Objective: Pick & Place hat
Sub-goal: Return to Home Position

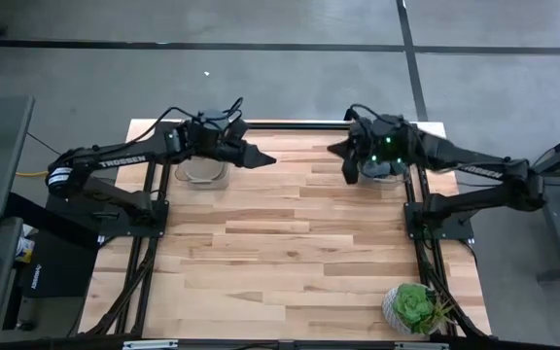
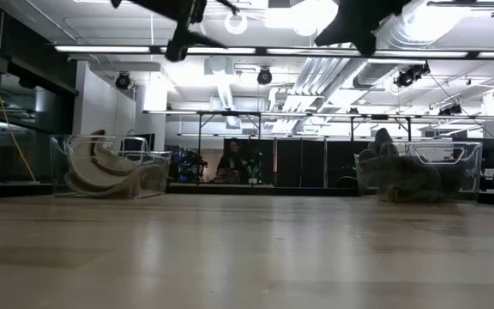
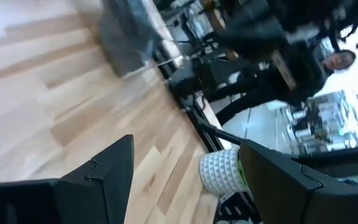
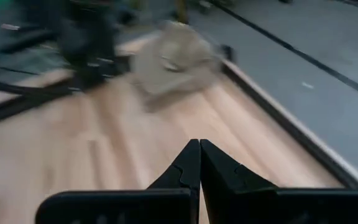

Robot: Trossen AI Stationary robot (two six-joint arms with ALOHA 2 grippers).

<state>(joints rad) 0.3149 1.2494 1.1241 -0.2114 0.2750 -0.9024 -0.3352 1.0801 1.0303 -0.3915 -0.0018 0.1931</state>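
Observation:
A pale hat (image 2: 101, 167) lies inside a clear bin (image 1: 202, 173) at the table's far left, its brim curling up against the bin's wall; the right wrist view shows this hat (image 4: 166, 62) blurred. A darker grey hat (image 2: 406, 176) sits in a second clear bin (image 1: 377, 171) at the far right. My left gripper (image 1: 261, 157) hangs high above the table just right of the left bin, open, with nothing between its fingers (image 3: 188, 180). My right gripper (image 1: 338, 149) hangs high just left of the right bin, shut on nothing (image 4: 199, 155). The two grippers point at each other.
A white pot with a green plant (image 1: 414, 307) stands at the table's near right corner, also in the left wrist view as a pot (image 3: 221, 172). Bare wooden tabletop (image 1: 290, 243) spreads between the arms. A person (image 2: 230, 163) is in the room beyond the table.

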